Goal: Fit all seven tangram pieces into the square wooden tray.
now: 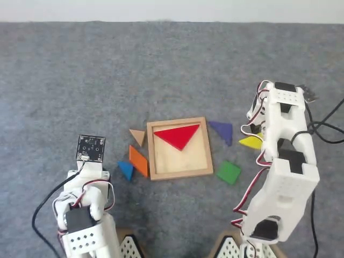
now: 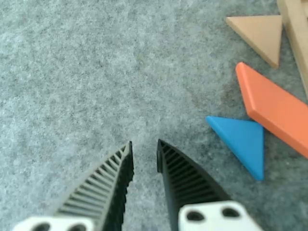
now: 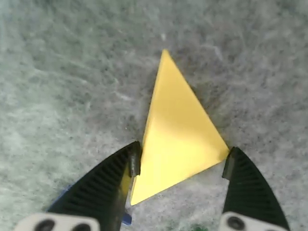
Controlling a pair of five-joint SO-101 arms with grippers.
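The square wooden tray [image 1: 207, 161] lies mid-table with a red triangle [image 1: 176, 135] in its far part. To its left lie a tan triangle [image 1: 138, 136], an orange parallelogram [image 1: 138, 160] and a small blue triangle [image 1: 126, 170]. On its right are a purple triangle [image 1: 222, 130], a yellow triangle [image 1: 250, 142] and a green square [image 1: 229, 172]. My right gripper [image 3: 182, 160] is open, low over the yellow triangle [image 3: 178, 139], one finger at each side of it. My left gripper [image 2: 144, 151] hangs slightly open over bare carpet beside the blue triangle [image 2: 243, 139], with nothing in it.
Grey carpet covers the whole table. The right arm [image 1: 285, 161] stretches along the right side, with cables [image 1: 328, 126] trailing beside it. The left arm [image 1: 86, 215] sits at the near left. Wide bare carpet lies beyond the tray.
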